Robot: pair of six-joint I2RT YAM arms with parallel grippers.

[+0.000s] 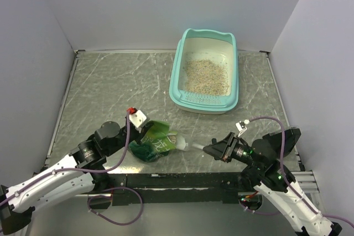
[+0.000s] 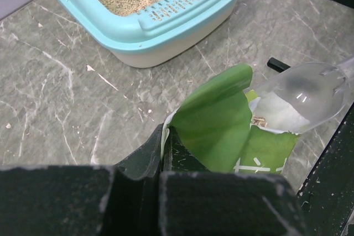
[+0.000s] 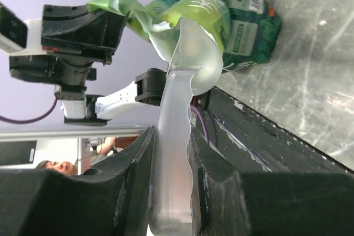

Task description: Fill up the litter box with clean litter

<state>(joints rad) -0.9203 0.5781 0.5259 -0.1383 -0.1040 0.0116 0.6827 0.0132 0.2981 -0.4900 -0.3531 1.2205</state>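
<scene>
Green pouch (image 1: pixel 157 142) lip pinched in fully closed left jaws, so mouth gapes; right jaws part-closed, clamping clear scoop (image 3: pixel 185 59), bowl ahead at that mouth.

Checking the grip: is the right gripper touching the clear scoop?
Touching. The right wrist view shows the right gripper clamped on the scoop handle.

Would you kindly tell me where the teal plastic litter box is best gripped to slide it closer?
I'd grip the teal plastic litter box by its near slotted rim, from above on the arms' side, jaws straddling the wall: that end is nearest and its lip overhangs.
</scene>
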